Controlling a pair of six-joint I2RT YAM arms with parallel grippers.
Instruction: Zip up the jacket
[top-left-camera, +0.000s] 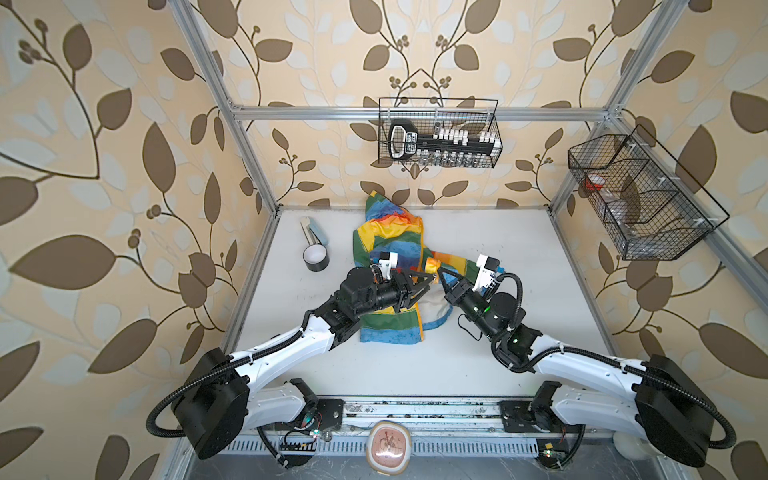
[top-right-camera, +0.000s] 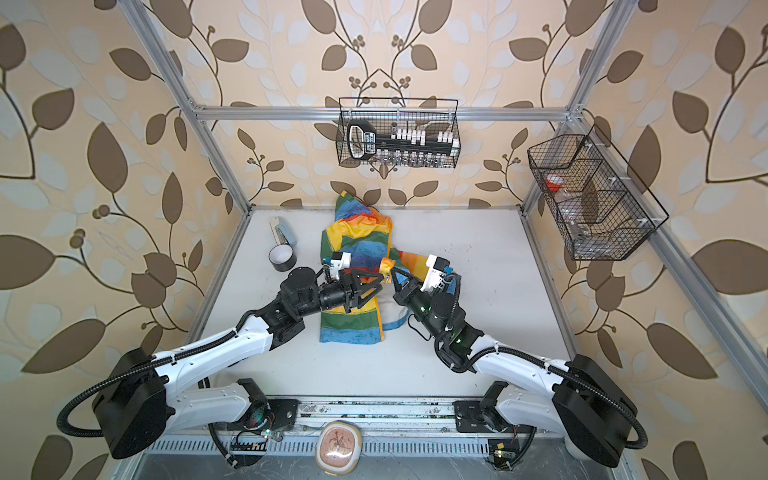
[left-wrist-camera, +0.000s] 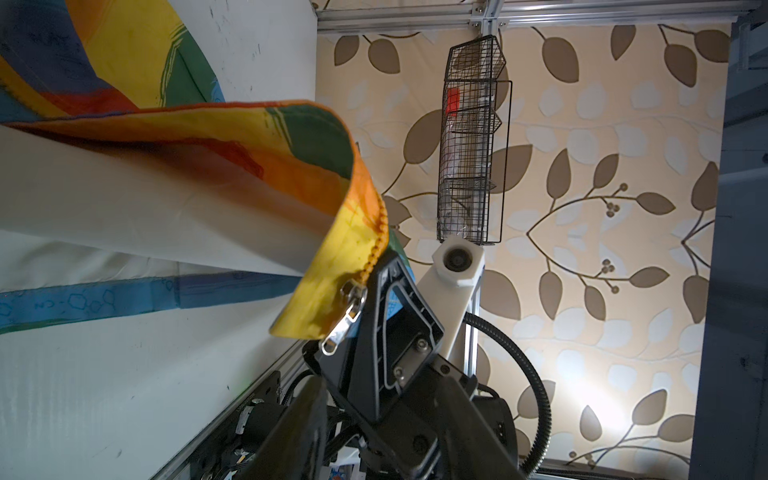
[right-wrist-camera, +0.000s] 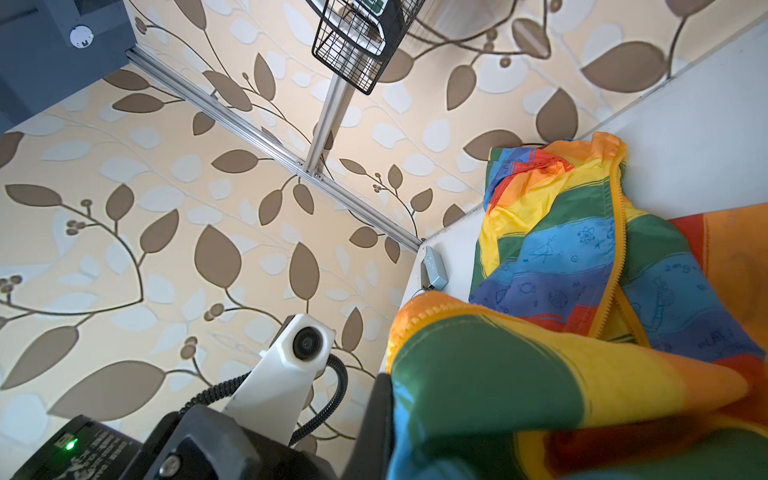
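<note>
While the jacket (top-left-camera: 390, 245) lies crumpled on the table (top-left-camera: 540, 299), the right gripper (top-left-camera: 440, 273) is clenched on its lifted zipper edge. The left gripper (top-left-camera: 428, 289) hangs released just beside that edge. A tape roll (top-left-camera: 316, 258) sits apart, left of the jacket, and bare table spreads right of the jacket.

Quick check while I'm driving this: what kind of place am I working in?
Probably a lab robot cell dressed like a home: an aluminium frame backed by leaf wallpaper, wire baskets hung on it, and a white table.
</note>
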